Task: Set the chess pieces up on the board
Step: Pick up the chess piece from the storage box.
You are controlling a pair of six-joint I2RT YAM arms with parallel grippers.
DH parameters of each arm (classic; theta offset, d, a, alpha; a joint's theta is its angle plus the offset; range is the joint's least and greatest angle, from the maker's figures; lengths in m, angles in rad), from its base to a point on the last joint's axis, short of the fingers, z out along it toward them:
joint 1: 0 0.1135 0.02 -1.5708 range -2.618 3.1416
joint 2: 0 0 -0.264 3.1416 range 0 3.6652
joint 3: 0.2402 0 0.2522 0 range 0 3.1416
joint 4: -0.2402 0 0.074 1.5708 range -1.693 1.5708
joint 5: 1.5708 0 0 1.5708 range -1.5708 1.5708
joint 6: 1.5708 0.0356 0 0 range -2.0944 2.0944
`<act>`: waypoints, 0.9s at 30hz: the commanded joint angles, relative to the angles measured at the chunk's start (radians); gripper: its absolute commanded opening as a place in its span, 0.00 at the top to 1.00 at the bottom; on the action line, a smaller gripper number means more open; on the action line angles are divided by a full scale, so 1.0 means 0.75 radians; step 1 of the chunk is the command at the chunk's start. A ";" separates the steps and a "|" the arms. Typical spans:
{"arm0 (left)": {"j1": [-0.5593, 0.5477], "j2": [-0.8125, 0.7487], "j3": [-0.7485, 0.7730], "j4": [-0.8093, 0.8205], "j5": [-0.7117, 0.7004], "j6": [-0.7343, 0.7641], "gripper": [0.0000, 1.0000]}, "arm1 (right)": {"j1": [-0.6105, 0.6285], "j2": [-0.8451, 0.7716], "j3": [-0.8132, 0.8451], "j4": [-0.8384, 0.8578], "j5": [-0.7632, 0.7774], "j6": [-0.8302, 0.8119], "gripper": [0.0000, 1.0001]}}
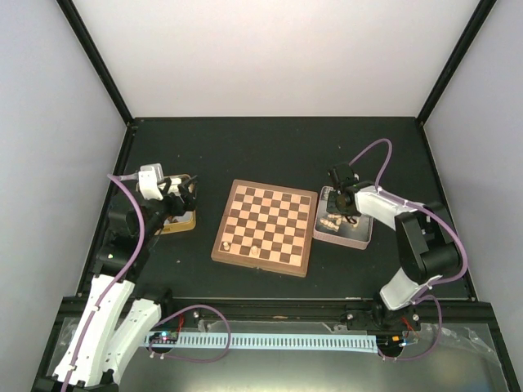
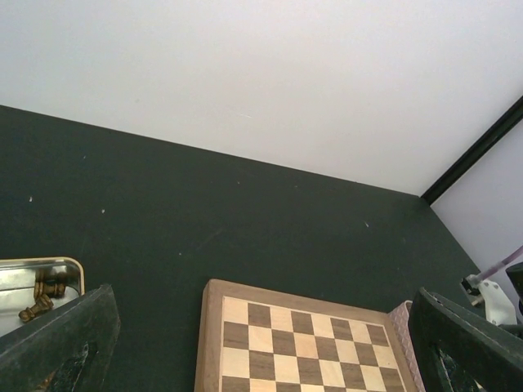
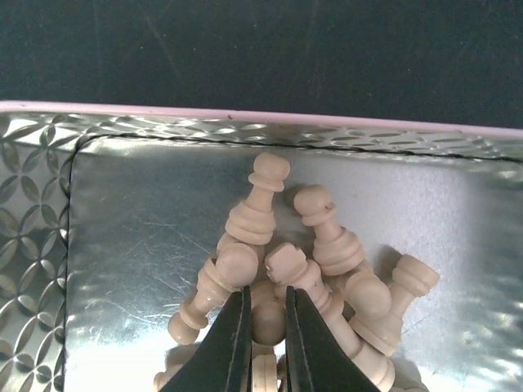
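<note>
The board (image 1: 263,229) lies in the middle of the dark counter (image 1: 270,151), between two metal tins. Two pale chess pieces (image 1: 225,243) stand on its near squares at lower left, apart from each other; the other squares look bare.

The right claw (image 3: 267,296) reaches down into the pink-rimmed tin (image 3: 33,204) right of the board. Its fingers (image 3: 231,343) are pressed together, pinching the rounded head of one pale piece (image 3: 267,322) at the bottom centre of the wrist view. That piece belongs to a heap of pale chessmen (image 3: 327,237) lying tumbled across one another in the tin.

The left claw (image 2: 260,309) hangs over the counter left of the board, spread wide and holding nothing. The gold-rimmed tin (image 2: 49,263) at its lower left holds dark chess pieces (image 2: 45,296).
</note>
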 commanded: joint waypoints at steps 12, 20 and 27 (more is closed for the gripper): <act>0.010 -0.123 0.001 -0.187 0.225 0.049 0.01 | 0.041 -0.440 -0.054 -0.022 -0.190 -0.082 0.95; 0.011 -0.185 -0.009 -0.257 0.258 0.083 0.01 | 0.388 -0.513 -0.008 -0.129 -0.155 -0.007 0.95; 0.010 -0.230 -0.039 -0.205 0.181 0.140 0.01 | 0.729 -0.273 0.131 -0.061 -0.086 0.117 0.94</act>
